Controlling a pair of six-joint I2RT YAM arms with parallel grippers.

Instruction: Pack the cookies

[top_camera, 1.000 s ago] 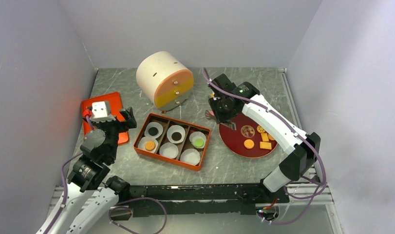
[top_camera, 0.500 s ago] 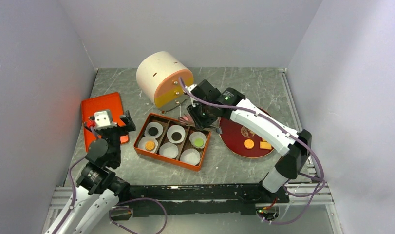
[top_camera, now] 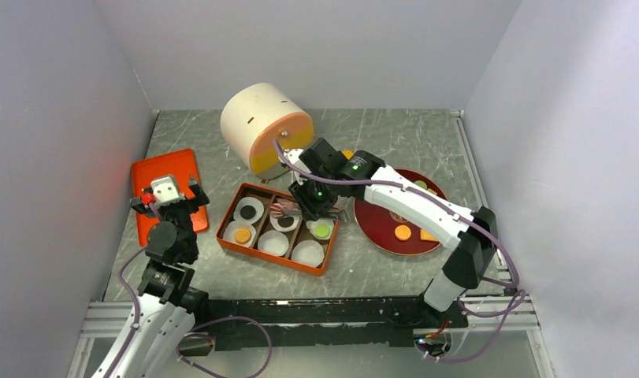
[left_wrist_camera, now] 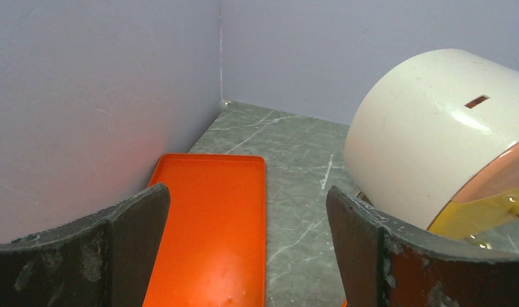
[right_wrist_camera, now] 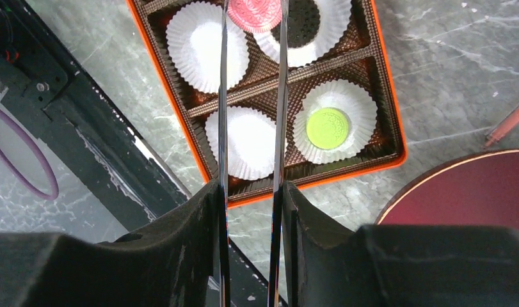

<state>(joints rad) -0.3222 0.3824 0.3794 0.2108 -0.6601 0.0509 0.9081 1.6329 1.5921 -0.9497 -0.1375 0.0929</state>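
Right wrist view: the right gripper [right_wrist_camera: 251,192] pinches a pink cookie [right_wrist_camera: 253,13] at upper centre, over the orange box [right_wrist_camera: 174,102]. Four cups look filled and two are empty. More cookies [top_camera: 403,232] lie on the red plate [top_camera: 375,220]. Left gripper [left_wrist_camera: 244,211] is spread and holds nothing.

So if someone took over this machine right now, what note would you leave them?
Left gripper: open, empty, by the orange tray.
Right gripper: shut on tweezers pinching a pink cookie over the orange box.
Done: two black cookies, a green cookie and an orange cookie sit in paper cups.
To do: drop the pink one, fill the two empty cups from the red plate, where orange cookies lie.
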